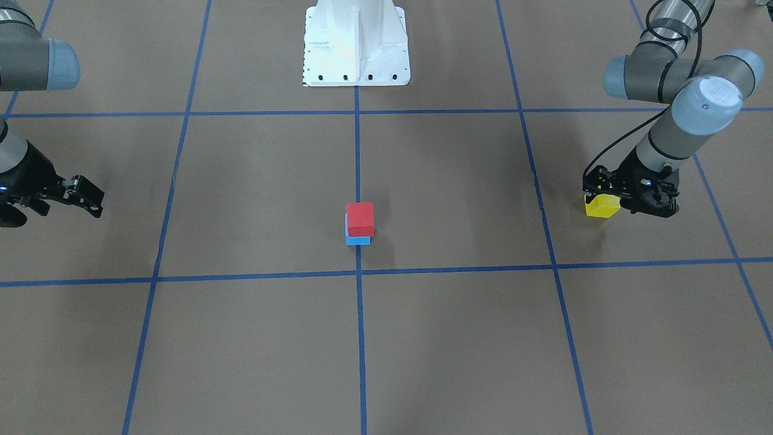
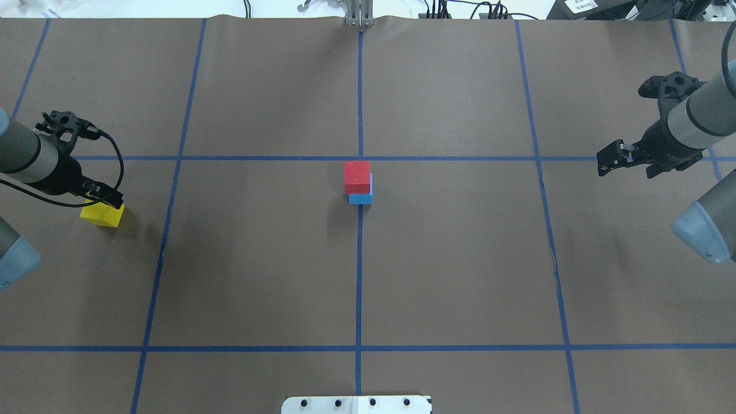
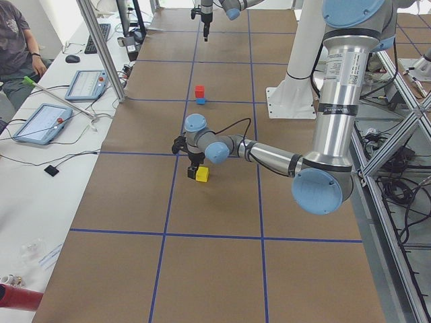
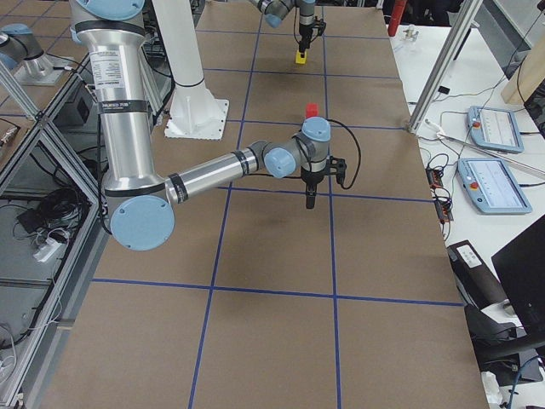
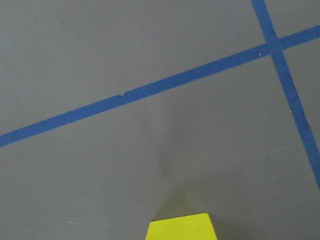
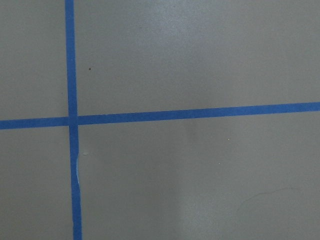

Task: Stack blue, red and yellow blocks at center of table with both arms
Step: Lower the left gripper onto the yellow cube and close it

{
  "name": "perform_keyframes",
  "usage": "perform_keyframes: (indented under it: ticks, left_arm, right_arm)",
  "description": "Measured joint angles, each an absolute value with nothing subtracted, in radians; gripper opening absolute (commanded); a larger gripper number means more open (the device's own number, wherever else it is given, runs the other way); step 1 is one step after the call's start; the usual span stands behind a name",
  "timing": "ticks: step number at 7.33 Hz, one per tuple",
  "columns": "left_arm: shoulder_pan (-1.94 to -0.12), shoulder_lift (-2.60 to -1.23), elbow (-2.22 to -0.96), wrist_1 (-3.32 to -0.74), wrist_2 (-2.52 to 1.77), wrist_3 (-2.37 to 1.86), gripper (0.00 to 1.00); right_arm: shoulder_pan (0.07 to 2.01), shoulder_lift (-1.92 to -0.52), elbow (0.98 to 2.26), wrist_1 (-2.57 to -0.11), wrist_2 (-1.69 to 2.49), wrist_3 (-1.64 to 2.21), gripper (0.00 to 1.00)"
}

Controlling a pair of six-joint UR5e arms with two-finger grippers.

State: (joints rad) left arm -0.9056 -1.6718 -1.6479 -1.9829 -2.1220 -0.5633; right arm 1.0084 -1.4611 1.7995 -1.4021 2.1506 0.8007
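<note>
A red block [image 2: 357,176] sits on a blue block [image 2: 361,199] at the table's centre; the stack also shows in the front view, red block [image 1: 360,218] over blue block [image 1: 357,240]. The yellow block [image 2: 102,214] is at the table's left side, at table level. My left gripper [image 2: 103,201] stands over it, fingers pointing down, open. The front view shows the same yellow block [image 1: 601,206] under the left gripper [image 1: 601,194]. Its top edge [image 5: 181,227] shows in the left wrist view. My right gripper [image 2: 608,160] is open and empty, hovering far right.
Blue tape lines [image 2: 359,259] divide the brown table into squares. The white robot base [image 1: 356,45] stands at the table's near-robot edge. Tablets and cables [image 3: 40,121] lie beyond the far edge. The right wrist view shows only tape lines [image 6: 72,120].
</note>
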Motion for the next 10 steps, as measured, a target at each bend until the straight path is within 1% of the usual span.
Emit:
perform_keyframes:
  ticks: [6,7,8,9,10]
  left_arm:
    - [-0.905,-1.667,-1.624,-2.003,-2.151,-0.686,0.99]
    - [-0.903,-1.667,-1.623,-2.003,-2.151,-0.688,0.83]
    - [-0.901,-1.668,-1.619,-2.002,-2.151,-0.688,0.29]
    - [-0.9,-1.668,-1.615,-2.002,-2.151,-0.689,0.0]
    - [-0.9,-1.668,-1.615,-2.0,-2.159,-0.688,0.0]
  right_arm:
    - [1.008,-1.46,1.802,-1.402,2.151,0.802,1.0]
    - [1.008,-1.46,1.803,-1.401,2.151,0.802,1.0]
    - [1.008,-1.46,1.804,-1.402,2.151,0.802,1.0]
    - [1.008,-1.46,1.806,-1.402,2.151,0.802,1.0]
    - [1.008,-1.46,1.81,-1.401,2.151,0.802,1.0]
